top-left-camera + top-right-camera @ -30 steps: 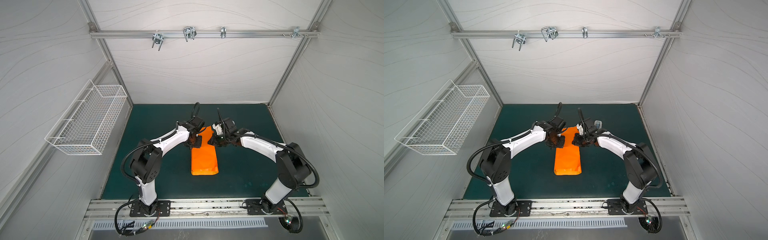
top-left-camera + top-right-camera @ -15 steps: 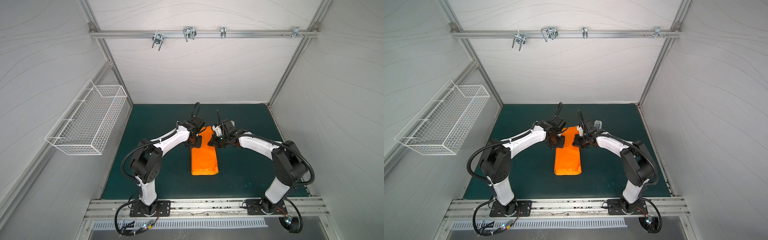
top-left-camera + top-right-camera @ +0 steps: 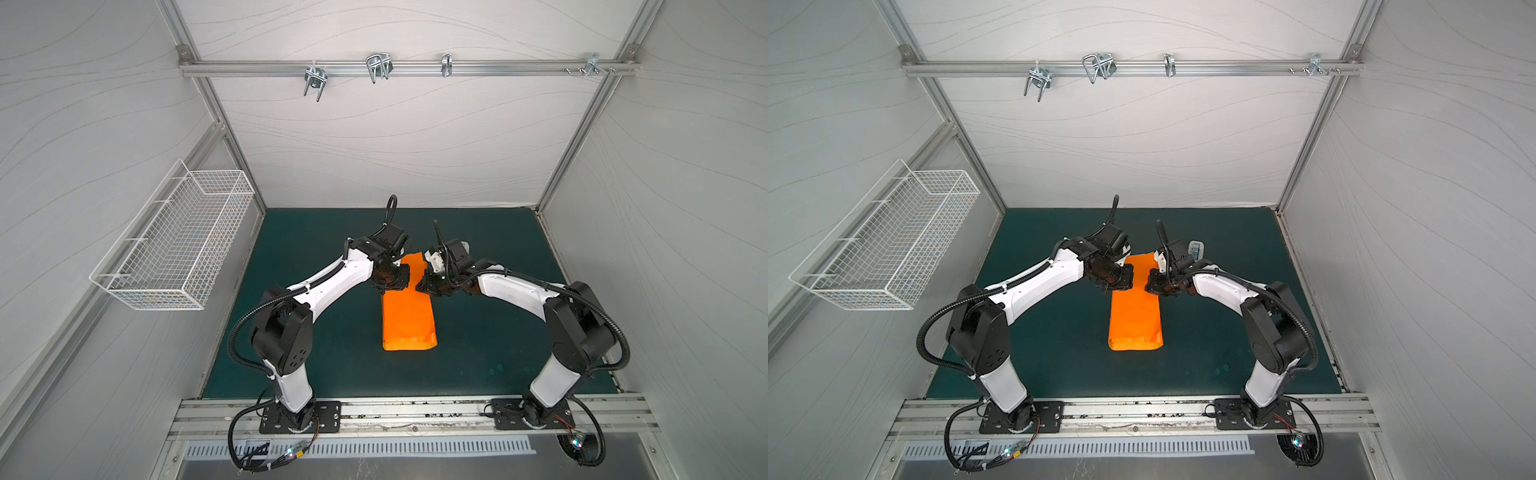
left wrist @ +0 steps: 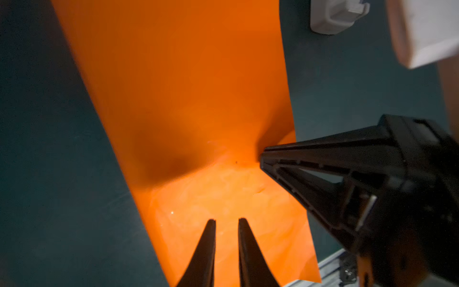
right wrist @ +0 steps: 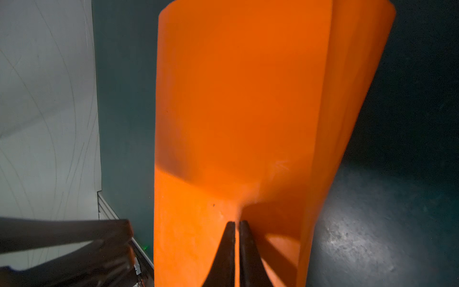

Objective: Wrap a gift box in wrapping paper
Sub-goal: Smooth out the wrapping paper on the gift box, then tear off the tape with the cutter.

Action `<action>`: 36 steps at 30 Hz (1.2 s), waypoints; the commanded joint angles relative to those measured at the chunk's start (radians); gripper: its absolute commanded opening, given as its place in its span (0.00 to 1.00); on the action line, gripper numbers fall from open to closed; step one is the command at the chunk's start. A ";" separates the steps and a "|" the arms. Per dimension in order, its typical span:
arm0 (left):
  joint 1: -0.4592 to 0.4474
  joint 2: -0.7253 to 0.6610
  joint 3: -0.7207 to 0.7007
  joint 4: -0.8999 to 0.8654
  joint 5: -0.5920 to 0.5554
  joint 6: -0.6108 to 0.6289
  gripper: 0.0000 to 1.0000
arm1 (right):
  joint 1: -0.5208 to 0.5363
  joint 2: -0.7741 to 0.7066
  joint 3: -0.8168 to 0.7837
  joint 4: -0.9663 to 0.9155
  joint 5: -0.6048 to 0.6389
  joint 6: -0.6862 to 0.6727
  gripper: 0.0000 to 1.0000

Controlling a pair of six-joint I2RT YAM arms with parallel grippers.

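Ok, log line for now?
wrapping paper: folded long strip | left gripper: narrowly open over paper | right gripper: shut, tip against paper

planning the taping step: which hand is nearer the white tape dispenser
Right. The right hand is at the wrapping paper edge on the tape dispenser side; the left hand is over the paper's middle, farther off.
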 commanded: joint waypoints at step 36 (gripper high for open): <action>0.021 0.037 -0.210 0.189 0.015 -0.040 0.11 | -0.496 -0.041 0.053 -0.058 -0.193 -0.072 0.35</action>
